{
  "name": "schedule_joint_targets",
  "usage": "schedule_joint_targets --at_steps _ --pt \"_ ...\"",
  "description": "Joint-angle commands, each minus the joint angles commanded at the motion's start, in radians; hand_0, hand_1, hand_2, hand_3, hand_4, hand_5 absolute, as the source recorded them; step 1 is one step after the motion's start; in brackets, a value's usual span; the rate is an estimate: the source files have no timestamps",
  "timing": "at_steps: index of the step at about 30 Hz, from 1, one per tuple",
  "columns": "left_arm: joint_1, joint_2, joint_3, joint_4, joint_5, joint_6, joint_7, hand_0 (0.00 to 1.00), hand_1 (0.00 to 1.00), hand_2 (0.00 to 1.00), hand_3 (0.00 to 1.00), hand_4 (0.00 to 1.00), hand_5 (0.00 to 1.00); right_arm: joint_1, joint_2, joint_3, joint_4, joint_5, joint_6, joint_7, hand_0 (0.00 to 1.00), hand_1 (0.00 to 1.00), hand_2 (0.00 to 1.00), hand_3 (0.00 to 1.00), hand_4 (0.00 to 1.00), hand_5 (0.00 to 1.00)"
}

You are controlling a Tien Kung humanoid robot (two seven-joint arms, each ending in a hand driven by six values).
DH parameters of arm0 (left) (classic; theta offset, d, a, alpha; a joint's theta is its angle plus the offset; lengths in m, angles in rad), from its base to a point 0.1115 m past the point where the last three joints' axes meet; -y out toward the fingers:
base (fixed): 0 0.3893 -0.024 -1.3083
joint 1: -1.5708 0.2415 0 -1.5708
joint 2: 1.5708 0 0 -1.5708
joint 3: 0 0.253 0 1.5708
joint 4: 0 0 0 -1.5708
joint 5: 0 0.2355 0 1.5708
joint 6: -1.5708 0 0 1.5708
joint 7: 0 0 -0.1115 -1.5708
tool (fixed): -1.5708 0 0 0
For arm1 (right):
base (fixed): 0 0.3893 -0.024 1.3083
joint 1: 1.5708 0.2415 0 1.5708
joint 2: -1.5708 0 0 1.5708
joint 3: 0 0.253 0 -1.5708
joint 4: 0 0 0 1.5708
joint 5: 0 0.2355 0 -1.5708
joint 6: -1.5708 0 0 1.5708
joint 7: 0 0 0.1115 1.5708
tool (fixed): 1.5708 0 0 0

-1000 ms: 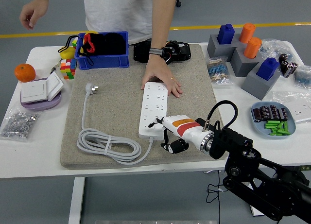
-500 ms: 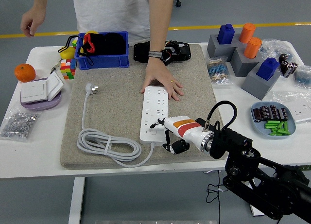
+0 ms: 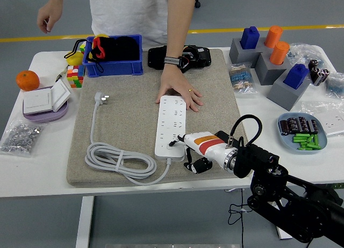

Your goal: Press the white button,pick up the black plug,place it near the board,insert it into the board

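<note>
Right hand (image 3: 189,151) at the power strip's (image 3: 170,126) near end: one finger (image 3: 177,141) out on its lower face, the rest curled beneath the palm. The strip runs lengthwise straight away from the hand; a person's hand (image 3: 178,89) presses its far end. Since 1.0 s ago: hand drawn slightly nearer; strip nudged right.

Glossy plastic board (image 3: 171,125), felt mat (image 3: 129,108)
</note>
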Motion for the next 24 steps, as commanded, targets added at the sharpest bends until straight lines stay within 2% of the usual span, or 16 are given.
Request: schedule_joint_targets --at_steps 13,20,24 --pt "0.002 0.000 0.001 0.000 -0.003 0.000 -0.001 0.705 0.699 0.671 0.712 0.723 0.282 -0.009 0.000 0.018 0.008 0.003 0.001 0.005 0.002 0.002 0.030 0.787 0.240 0.002" --pt "0.002 0.000 -0.003 0.000 0.001 0.000 0.001 0.704 0.699 0.671 0.712 0.723 0.282 -0.016 -0.011 0.065 0.077 0.005 -0.013 0.025 0.002 0.002 0.031 0.786 0.242 0.002" --pt "0.001 -0.001 -0.001 0.000 0.000 0.000 0.000 0.705 0.699 0.670 0.712 0.723 0.282 -0.031 -0.016 0.093 0.120 -0.002 -0.059 0.065 0.002 0.002 0.067 0.784 0.216 0.002"
